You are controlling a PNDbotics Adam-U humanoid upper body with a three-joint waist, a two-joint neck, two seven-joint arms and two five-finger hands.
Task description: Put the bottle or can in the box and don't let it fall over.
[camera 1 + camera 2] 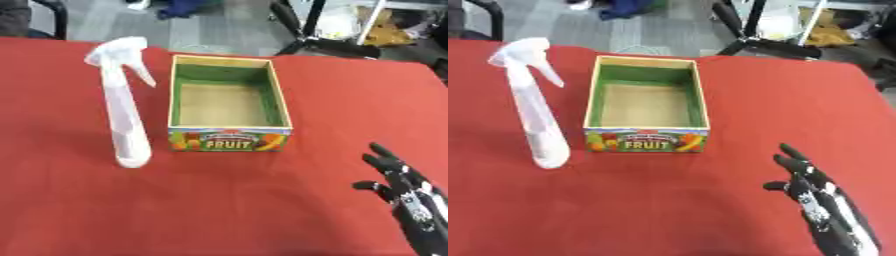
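White spray bottle [122, 105] upright on red worktop [262, 200], just left of empty FRUIT box [227, 106]. Right robot hand [820, 200] lower right, fingers spread wide, holding nothing.

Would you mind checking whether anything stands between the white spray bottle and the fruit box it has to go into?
Nothing visible does. The spray bottle stands upright on the red tablecloth just left of the fruit box, with only bare cloth between them. The box looks empty inside. The right hand rests open at the lower right, away from both.
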